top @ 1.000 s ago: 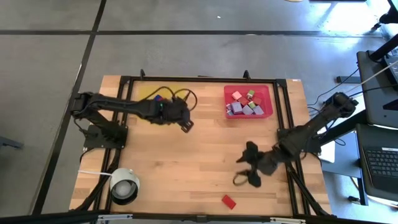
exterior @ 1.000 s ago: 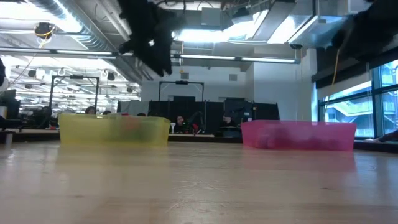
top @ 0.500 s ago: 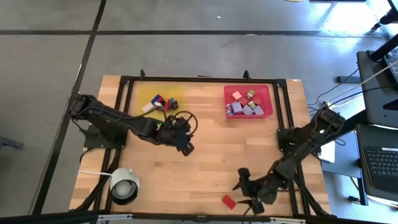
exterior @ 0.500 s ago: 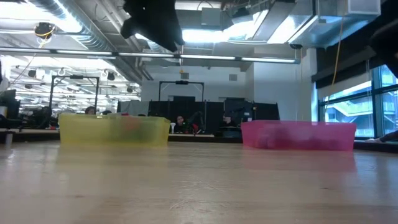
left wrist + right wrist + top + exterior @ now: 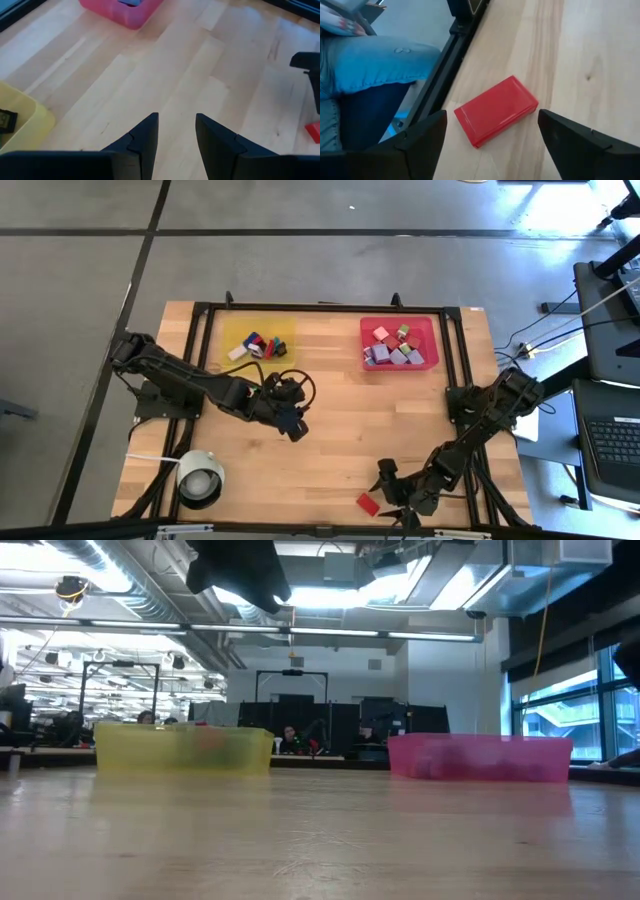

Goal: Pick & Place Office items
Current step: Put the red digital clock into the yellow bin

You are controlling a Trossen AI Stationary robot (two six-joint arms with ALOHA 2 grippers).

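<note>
We cannot tell the items in the yellow tray and the red tray apart; from table height both show only blurred contents. The person's leg is cut off by the right wrist picture's edge.

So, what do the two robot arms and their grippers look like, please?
Both arms are dark, nearly black, built from slim jointed segments. The left arm carries a thin black cable that makes a loop near its wrist. The left gripper has two flat, dark fingers with angular, stepped tips. The right gripper has the same two dark wedge-shaped fingers. No markings are visible on them.
</note>
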